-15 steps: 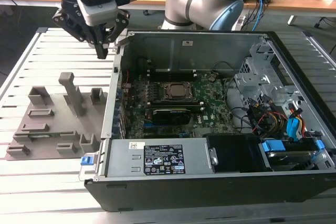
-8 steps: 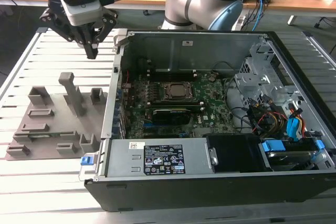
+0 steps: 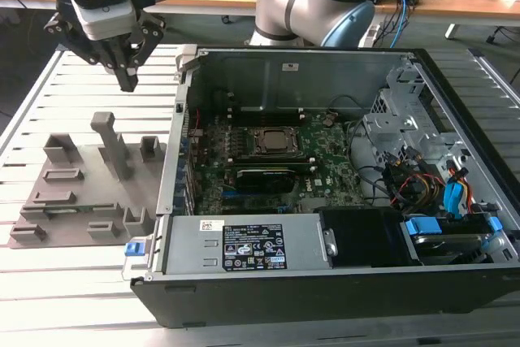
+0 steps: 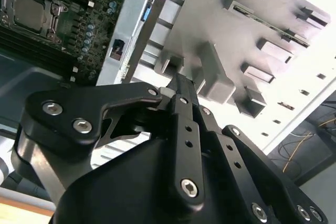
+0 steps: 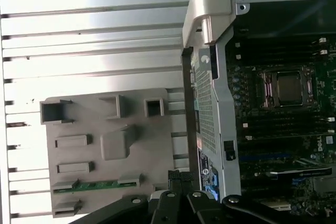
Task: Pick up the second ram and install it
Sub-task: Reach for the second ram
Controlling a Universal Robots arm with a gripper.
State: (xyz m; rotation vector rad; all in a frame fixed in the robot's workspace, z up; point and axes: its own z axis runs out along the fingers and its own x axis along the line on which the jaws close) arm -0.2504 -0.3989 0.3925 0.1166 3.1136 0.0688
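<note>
Hanging over the far part of the fixture (image 3: 81, 201), on the exterior view's left, the gripper (image 3: 128, 80) points its fingers down. The fingers are pressed together at the tips and grasp nothing. In the second wrist view the gripper (image 4: 181, 85) shows the same closed tips above the grey fixture (image 4: 210, 40).

The ram (image 5: 97, 185) stands on its long edge in a slot of the fixture (image 5: 84, 124), toward its near edge. It is a thin green stick set between small grey blocks. In the exterior view the ram (image 3: 65, 210) appears as a dark strip in the near left area of the fixture, well apart from the gripper. Nothing touches it.

A tall post (image 3: 110, 144) stands upright on the fixture, between the gripper tips and the ram. In the first wrist view the gripper (image 5: 178, 178) sits at the fixture's edge beside the case.

The case (image 3: 325, 270) lies open on the slatted table (image 3: 81, 290), just beside the fixture on the exterior view's right. The motherboard (image 3: 325, 152) lies flat inside it, with the processor socket (image 3: 275, 142) at its centre. Long dark slots (image 5: 273, 51) run beside the socket.
</note>
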